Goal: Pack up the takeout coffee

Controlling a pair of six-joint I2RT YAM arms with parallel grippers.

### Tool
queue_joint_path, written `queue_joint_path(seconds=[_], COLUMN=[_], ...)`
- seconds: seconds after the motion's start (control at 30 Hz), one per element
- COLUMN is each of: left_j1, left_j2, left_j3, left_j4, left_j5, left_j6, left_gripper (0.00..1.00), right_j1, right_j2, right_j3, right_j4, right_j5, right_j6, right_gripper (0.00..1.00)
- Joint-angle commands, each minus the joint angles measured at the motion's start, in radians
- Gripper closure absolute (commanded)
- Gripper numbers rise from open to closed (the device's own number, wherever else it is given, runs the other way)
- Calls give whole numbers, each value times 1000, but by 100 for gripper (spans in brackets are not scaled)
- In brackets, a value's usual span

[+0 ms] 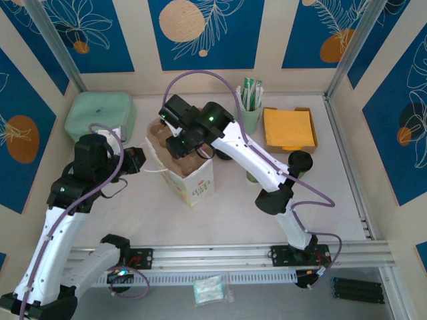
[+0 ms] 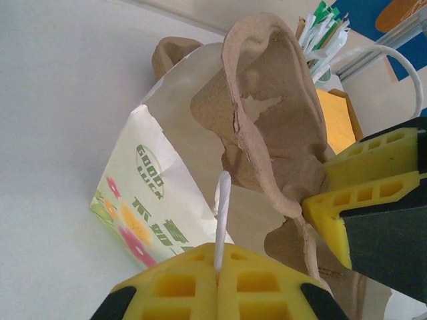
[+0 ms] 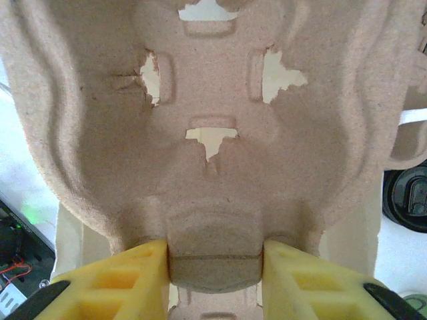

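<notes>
Right arm: the right tool (image 3: 215, 267) has its yellow fingers clamped on either side of the centre tab of a brown moulded-pulp cup carrier (image 3: 213, 100). The carrier lies roughly flat, long axis roughly level. It sits at the mouth of the tall white printed paper bag (image 1: 197, 187) and appears partly inside it, with its upper part above the rim.

Left arm: the left tool (image 2: 219, 270) is on the bag's left side, fingers together and pinching the bag's thin white handle (image 2: 222, 213). My reading is that it steadies the bag.

Task item: the takeout coffee (image 1: 300, 161), a small paper cup under a round black plastic lid, stands upright on the pale worktop (image 1: 133, 213). It is close against the right side of the bag, partly under the right arm. From above little more than the lid shows. The right wrist view catches that lid (image 3: 408, 200) off the bag's right side.

Key relation: the coffee lies right of the bag, so the right arm is the nearer one, and the left is across the bag from it. Judgement: the right tool is occupied, so the carrier likely has to go straight down into the bag and be released before that tool can swing rightward to the cup. The cup's upright axis suits a side grasp.
</notes>
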Motion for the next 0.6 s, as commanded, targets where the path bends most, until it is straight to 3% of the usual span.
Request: queue_joint_path(seconds=[0.0,0.57], left_j1=[10,10], left_j2=[-9,-13], left_j3=[-9,-15], left_j4=[3,10], left_j5=[14,20], left_j6=[-14,-26], left_gripper=[100,100], right_j1=[9,23], right_j2=[29,69], right_j3=[-3,-4], right_j4=[-36,-86], right_j5=[15,30], right_j6=[28,66], right_gripper=[64,64])
